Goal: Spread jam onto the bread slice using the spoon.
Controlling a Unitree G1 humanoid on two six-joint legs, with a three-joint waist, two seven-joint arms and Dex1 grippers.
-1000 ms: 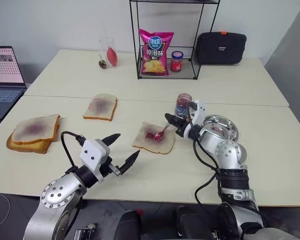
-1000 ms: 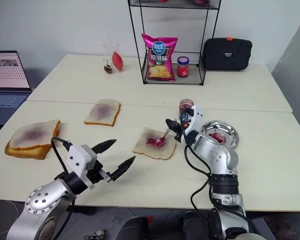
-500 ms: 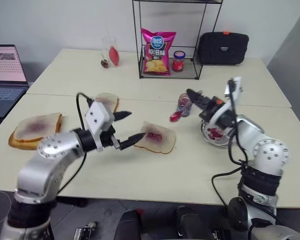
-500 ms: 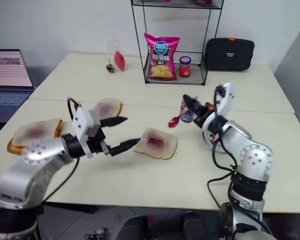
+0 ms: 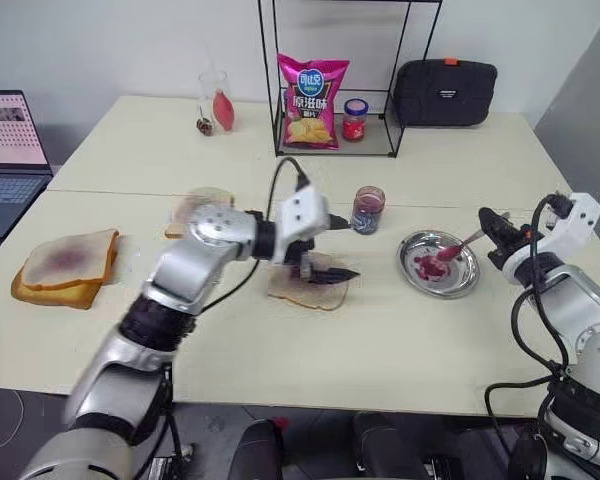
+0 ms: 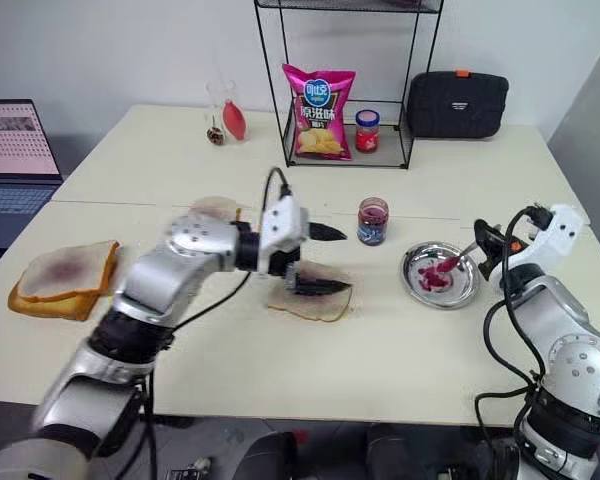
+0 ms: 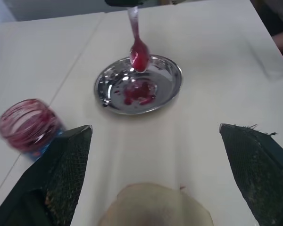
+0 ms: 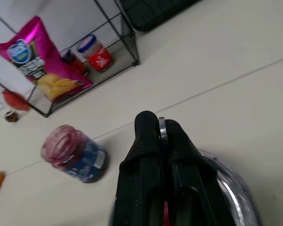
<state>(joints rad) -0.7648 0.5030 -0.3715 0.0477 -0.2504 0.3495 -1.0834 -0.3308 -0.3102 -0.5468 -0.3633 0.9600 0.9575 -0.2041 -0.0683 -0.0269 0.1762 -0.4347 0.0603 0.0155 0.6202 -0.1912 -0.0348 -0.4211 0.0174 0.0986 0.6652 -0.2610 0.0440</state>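
Right claw (image 5: 492,226), at the right edge of the frame, is clamped on the handle of the spoon (image 5: 452,251). The handle shows as a thin metal edge pinched between the two black fingers (image 8: 147,136) in the right wrist view. The spoon's bowl, coated red, hangs over the round steel dish (image 5: 467,287) at right of centre, which already carries red smears. In my judgement the spoon is held there so that any drip falls into the dish and not on the worktop (image 5: 400,340).

Left claw (image 5: 325,250) stands wide apart at centre frame, one finger above the bread slice (image 5: 305,291) and one lying low across it. I cannot tell whether the lower finger touches the bread. The slice lies flat at centre, just left of the dish, with dark jam (image 5: 325,270) showing on its middle beside the finger. The posture suggests the slice is to be steadied or taken up.

The small glass jam jar (image 5: 367,209) stands upright above the slice and left of the dish, near both. Two other slices lie to the left: a single slice (image 5: 187,208) partly behind the left arm, and a stack (image 5: 68,264) at far left. A wire rack (image 5: 335,80) at top centre holds a crisp bag and a blue-lidded jar, well apart from the work.
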